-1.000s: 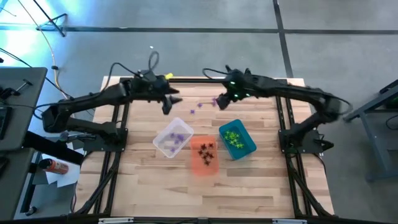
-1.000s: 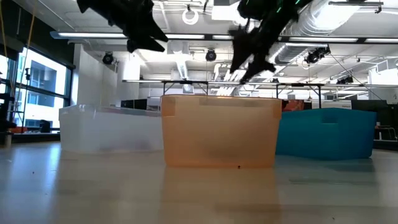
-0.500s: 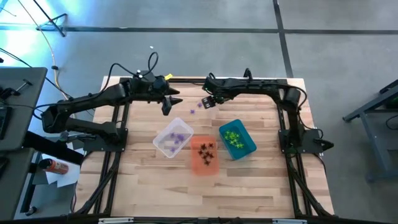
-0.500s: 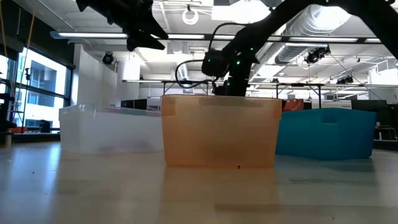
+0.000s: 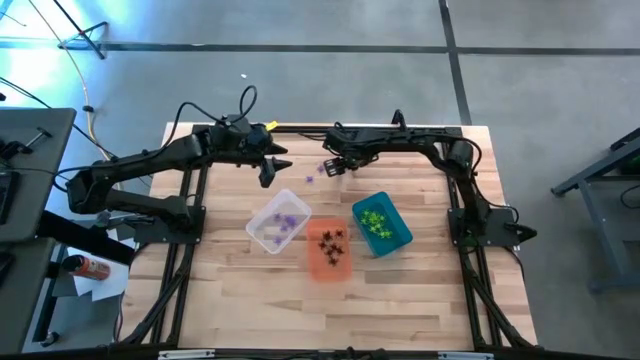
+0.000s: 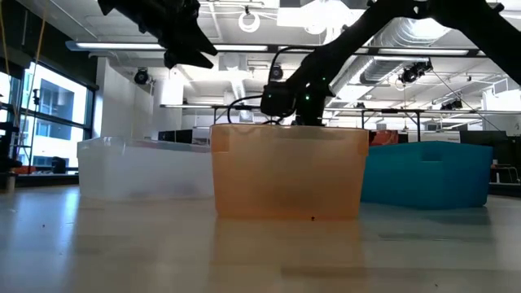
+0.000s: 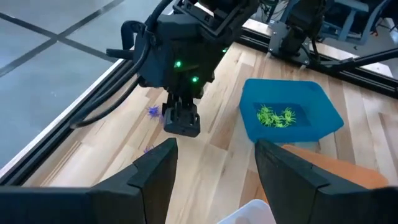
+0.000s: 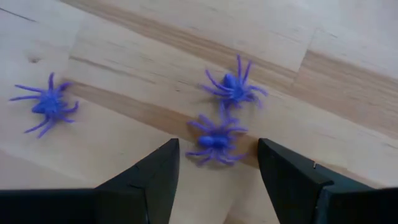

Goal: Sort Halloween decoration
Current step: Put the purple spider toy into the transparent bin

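Loosely scattered on the light wood table (image 5: 400, 300), three purple spiders (image 8: 217, 140) are seen close under the right gripper (image 8: 217, 180), just ahead of its fingers; one lies apart from the other two. Its jaws are spread, nothing is grasped. In the high view the purple spiders (image 5: 318, 172) sit near the far edge, between the two grippers. The right gripper (image 5: 331, 165) is lowered over them; the left gripper (image 5: 268, 172) is held just beside, jaws parted and empty, above the clear bin (image 5: 278, 222). Purple spiders are held in the clear bin, black spiders (image 5: 331, 242) in the orange bin (image 5: 328, 251), green spiders (image 5: 375, 220) in the teal bin (image 5: 381, 224). The three bins are set side by side mid-table. A grey floor surrounds the table; an open workshop with ceiling ducts is seen behind in the low view.
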Tool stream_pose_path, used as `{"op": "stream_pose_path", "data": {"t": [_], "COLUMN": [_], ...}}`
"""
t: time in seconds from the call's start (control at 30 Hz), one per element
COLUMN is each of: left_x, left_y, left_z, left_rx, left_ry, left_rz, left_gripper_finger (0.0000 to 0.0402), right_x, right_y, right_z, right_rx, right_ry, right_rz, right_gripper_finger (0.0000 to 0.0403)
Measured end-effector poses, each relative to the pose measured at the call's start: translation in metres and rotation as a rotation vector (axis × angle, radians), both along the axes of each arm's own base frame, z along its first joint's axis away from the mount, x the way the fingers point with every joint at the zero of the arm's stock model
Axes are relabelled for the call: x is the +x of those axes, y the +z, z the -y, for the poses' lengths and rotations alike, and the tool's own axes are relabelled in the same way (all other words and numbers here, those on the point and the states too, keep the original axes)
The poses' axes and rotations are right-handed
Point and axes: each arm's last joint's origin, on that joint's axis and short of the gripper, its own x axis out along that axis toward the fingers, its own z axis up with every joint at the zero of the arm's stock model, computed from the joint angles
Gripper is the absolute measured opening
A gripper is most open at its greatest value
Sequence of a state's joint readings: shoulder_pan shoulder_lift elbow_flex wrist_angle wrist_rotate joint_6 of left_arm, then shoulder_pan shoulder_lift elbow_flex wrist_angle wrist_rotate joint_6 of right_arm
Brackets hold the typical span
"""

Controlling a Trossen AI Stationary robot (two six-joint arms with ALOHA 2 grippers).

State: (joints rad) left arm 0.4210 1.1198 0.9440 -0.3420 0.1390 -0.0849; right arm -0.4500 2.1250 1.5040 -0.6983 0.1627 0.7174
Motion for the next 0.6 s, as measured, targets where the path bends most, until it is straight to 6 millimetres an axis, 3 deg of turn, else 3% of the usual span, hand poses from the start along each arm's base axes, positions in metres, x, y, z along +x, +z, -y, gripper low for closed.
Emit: {"op": "stream_pose_path", "data": {"t": [0.17, 0.4, 0.6], "left_x": [0.0, -0.002, -0.012], "left_y": [0.0, -0.003, -0.009], "left_z": [0.0, 0.001, -0.002], "left_rx": [0.0, -0.007, -0.035], "left_ry": [0.0, -0.004, 0.045], "left_rz": [0.0, -0.042, -0.127], "left_gripper_finger": [0.0202, 0.0202, 0.0202], "right_x": [0.002, -0.002, -0.013], "right_y": [-0.001, 0.003, 0.024], "right_z": [-0.002, -0.017, -0.035], "right_rx": [-0.029, -0.005, -0.044], "right_ry": [0.045, 0.226, 0.33], "right_rz": [-0.02, -0.126, -0.095], "right_gripper_finger": [0.0165, 0.0015, 0.0007]}}
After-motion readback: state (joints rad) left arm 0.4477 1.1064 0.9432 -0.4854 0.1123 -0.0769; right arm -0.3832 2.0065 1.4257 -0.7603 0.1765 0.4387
